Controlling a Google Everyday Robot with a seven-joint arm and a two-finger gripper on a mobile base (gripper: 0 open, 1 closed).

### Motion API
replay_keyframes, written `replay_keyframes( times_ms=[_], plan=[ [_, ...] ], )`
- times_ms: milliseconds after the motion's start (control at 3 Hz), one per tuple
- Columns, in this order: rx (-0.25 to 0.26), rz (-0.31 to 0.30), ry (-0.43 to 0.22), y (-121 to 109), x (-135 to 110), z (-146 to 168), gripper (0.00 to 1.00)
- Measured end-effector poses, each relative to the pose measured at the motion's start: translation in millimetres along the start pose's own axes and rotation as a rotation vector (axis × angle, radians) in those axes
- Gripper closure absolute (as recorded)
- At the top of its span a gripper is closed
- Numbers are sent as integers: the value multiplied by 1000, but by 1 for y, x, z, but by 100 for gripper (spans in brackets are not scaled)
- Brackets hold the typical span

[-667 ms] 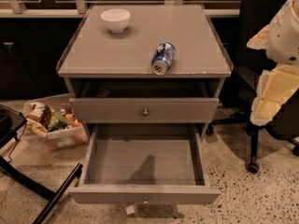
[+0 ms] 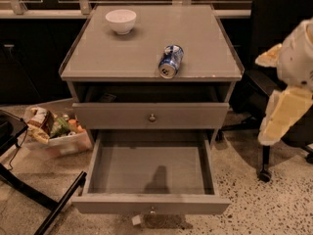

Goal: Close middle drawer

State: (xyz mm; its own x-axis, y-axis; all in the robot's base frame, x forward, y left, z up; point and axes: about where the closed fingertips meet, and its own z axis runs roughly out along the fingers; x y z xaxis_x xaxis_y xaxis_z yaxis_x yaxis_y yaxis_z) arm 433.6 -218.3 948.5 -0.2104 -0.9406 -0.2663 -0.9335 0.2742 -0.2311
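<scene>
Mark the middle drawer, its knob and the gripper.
middle drawer [image 2: 127, 168], camera view, on its bare grey floor.
knob [image 2: 152, 210], camera view, on its round metal head.
gripper [image 2: 276, 119], camera view, right of the cabinet [image 2: 146, 58], on its cream body.

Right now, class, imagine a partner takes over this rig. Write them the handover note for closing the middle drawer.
Gripper: at the right of the cabinet, in front of the dark chair, well clear of the drawer.
Middle drawer: pulled far out, bare inside.
Done: nothing visible; the drawer is not yet pushed.
Left: bring the gripper to the drawer front and push it in flush.
The can and bowl sit on top, out of the way.
</scene>
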Motion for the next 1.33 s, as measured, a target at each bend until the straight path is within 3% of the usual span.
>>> replay_keyframes(
  times_ms=[667, 1000, 1333],
  plan=[
    [-112, 64, -229, 68, 35, 143, 0],
    [-203, 105, -252, 112, 64, 258, 0],
    [-203, 105, -252, 112, 64, 258, 0]
  ],
)
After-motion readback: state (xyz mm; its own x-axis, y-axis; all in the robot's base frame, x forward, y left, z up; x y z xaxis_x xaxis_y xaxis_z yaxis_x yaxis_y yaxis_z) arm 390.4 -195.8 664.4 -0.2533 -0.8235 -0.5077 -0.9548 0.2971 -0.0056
